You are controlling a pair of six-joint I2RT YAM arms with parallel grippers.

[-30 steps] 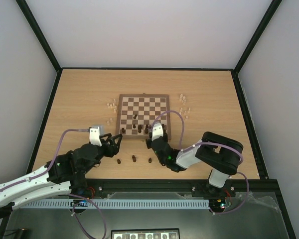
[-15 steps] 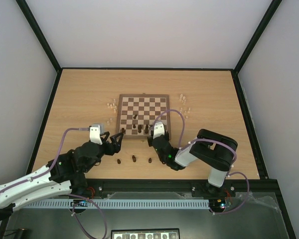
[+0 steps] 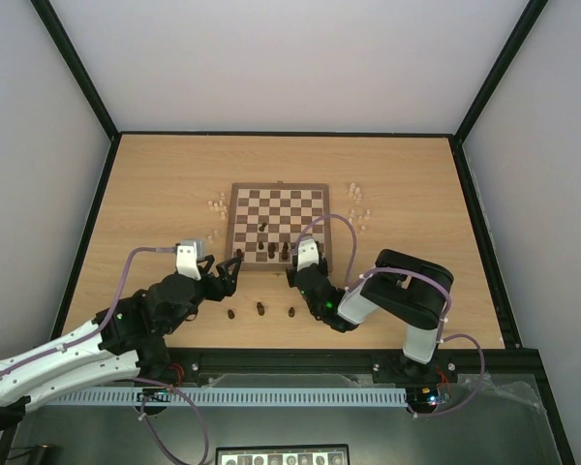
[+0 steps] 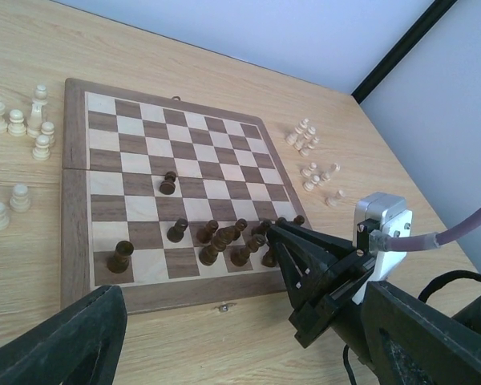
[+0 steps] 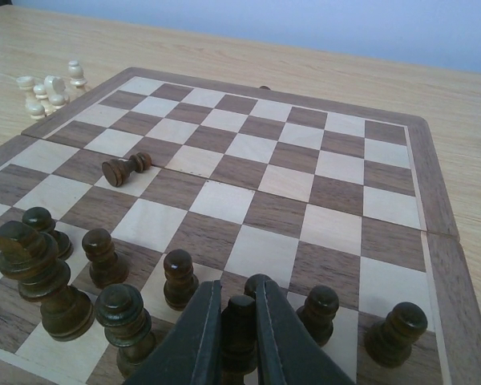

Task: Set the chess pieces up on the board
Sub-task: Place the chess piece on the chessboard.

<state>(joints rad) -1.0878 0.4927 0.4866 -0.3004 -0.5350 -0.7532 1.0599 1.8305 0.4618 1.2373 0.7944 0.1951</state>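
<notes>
The board (image 3: 277, 190) lies mid-table with several dark chess pieces (image 5: 112, 257) standing in its two near rows. One dark pawn (image 5: 127, 168) lies on its side further in. My right gripper (image 5: 239, 337) is shut on a dark piece (image 5: 240, 317) at the near rows, with other dark pieces close on both sides. It also shows in the top view (image 3: 295, 266) and in the left wrist view (image 4: 305, 265). My left gripper (image 3: 223, 276) is open and empty, off the board's near left corner. Its fingers (image 4: 56, 345) stand wide apart.
Cream pieces stand in loose groups on the table to the left (image 3: 216, 205) and right (image 3: 358, 208) of the board. Three dark pieces (image 3: 260, 309) stand on the table between the board and the arm bases. The board has a small metal clasp (image 4: 222, 306) on its near edge.
My left gripper has crept forward and right towards the board's near left corner. My right arm's elbow has swung left while its gripper stays at the near rows.
</notes>
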